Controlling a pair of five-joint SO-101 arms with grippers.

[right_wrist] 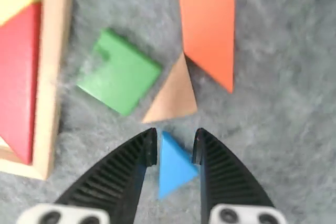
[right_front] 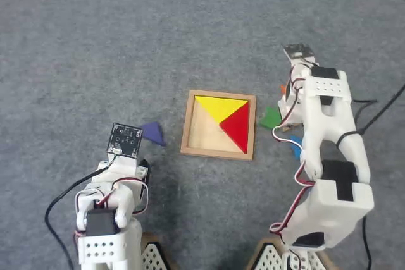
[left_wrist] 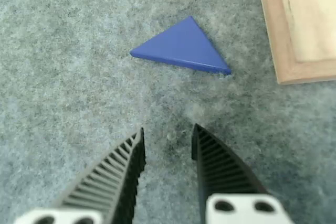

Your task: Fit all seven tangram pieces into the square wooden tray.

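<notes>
one blue triangle (right_wrist: 174, 169) half hidden between right tool (right_wrist: 175, 141) | tray (right_wrist: 51, 77) cut off

Triangle (right_front: 153, 133) lies left of tray (right_front: 215, 153), square (right_front: 271, 117) right.

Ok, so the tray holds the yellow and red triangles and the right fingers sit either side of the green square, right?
No. The right gripper has its fingers either side of the light blue triangle, not the green square, which lies beside the tray. The right wrist view shows it. The yellow triangle and red triangle are in the tray.
</notes>
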